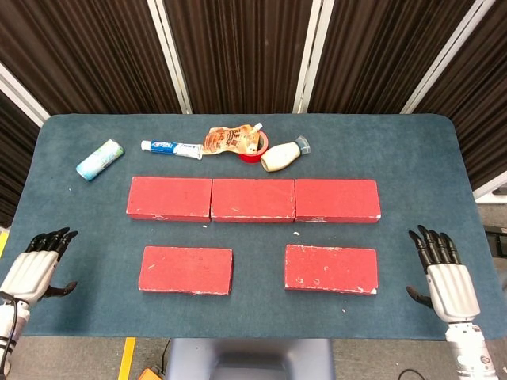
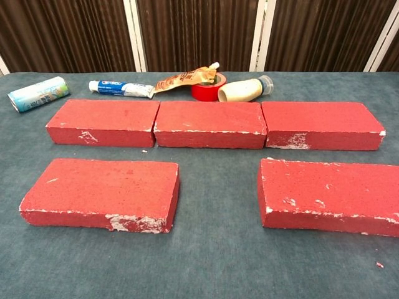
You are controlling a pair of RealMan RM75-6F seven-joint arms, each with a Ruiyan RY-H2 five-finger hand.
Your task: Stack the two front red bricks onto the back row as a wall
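Pre-grasp stage: left hand (image 1: 36, 269) and right hand (image 1: 445, 273) empty, fingers apart; each front brick (image 1: 186, 270) awaits a side grasp.

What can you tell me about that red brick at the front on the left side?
The front left brick is a flat rectangular block, painted red with a rough, matte surface. White chips show along its front edge and near corner where the paint has broken away. It lies flat on its broad face on the blue-grey table cloth, long side running left to right, set apart from the back row and from the other front brick. Nothing rests on it and neither hand touches it.
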